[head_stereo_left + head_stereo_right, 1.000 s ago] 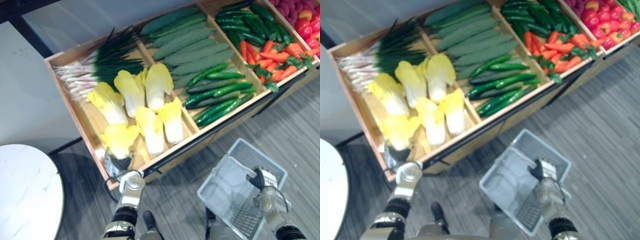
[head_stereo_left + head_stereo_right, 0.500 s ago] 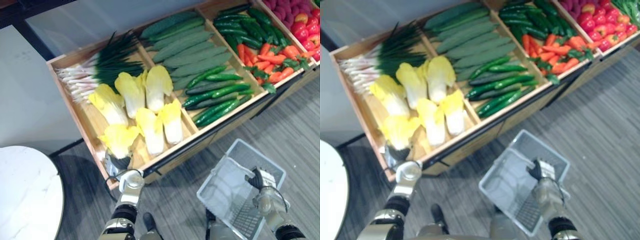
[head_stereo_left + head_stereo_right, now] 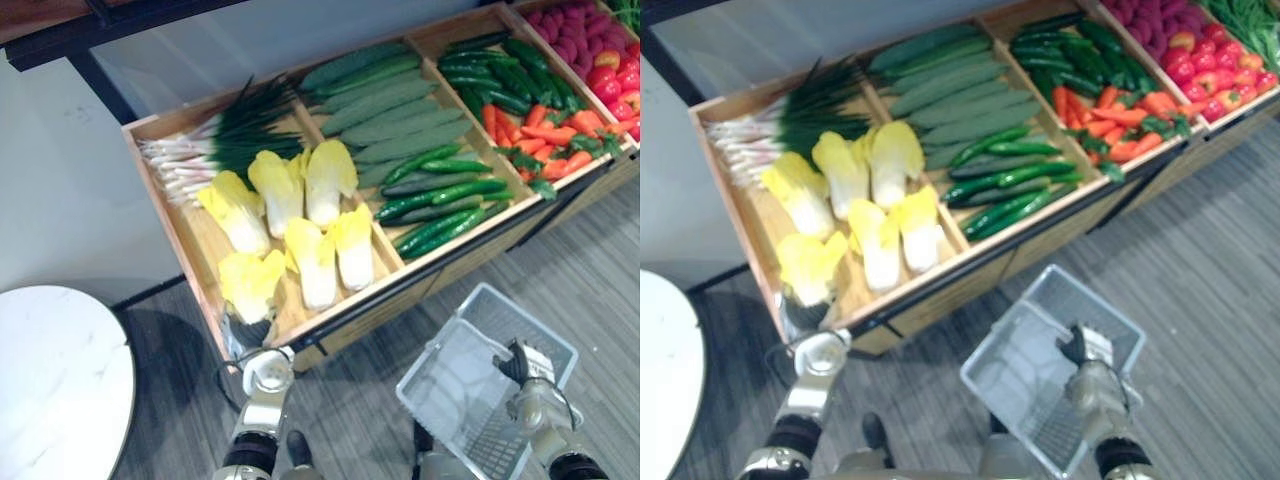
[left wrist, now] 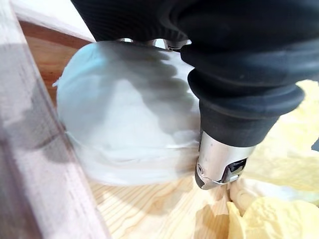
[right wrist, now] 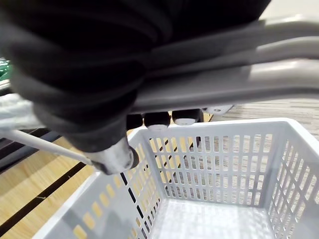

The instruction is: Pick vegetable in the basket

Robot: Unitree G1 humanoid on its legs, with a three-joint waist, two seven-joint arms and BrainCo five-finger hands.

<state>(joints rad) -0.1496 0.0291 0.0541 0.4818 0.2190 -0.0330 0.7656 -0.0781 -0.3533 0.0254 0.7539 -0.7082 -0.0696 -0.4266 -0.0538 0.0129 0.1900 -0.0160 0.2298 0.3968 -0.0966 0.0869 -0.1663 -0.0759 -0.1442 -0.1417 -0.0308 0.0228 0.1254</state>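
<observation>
Several yellow-leaved cabbages lie in the near-left compartment of a wooden crate [image 3: 200, 255]. The nearest cabbage [image 3: 250, 285] lies in the compartment's front corner. My left hand [image 3: 247, 336] is at its stem end. In the left wrist view the white cabbage base [image 4: 124, 114] lies against the palm, with the thumb [image 4: 219, 159] beside it and the fingers spread wide. A grey plastic basket [image 3: 425, 370] hangs low on the right above the floor, with nothing in it. My right hand [image 3: 530, 385] is curled round the basket handle [image 5: 239, 84].
The crate also holds spring onions [image 3: 200, 145], long green gourds [image 3: 380, 95], cucumbers [image 3: 440, 195], carrots [image 3: 540, 135] and red fruit [image 3: 600, 70] further right. A round white table [image 3: 55, 380] stands at lower left. Grey striped floor lies between crate and basket.
The whole picture has shifted, so the camera moved. Both hands keep their places against the crate and the basket.
</observation>
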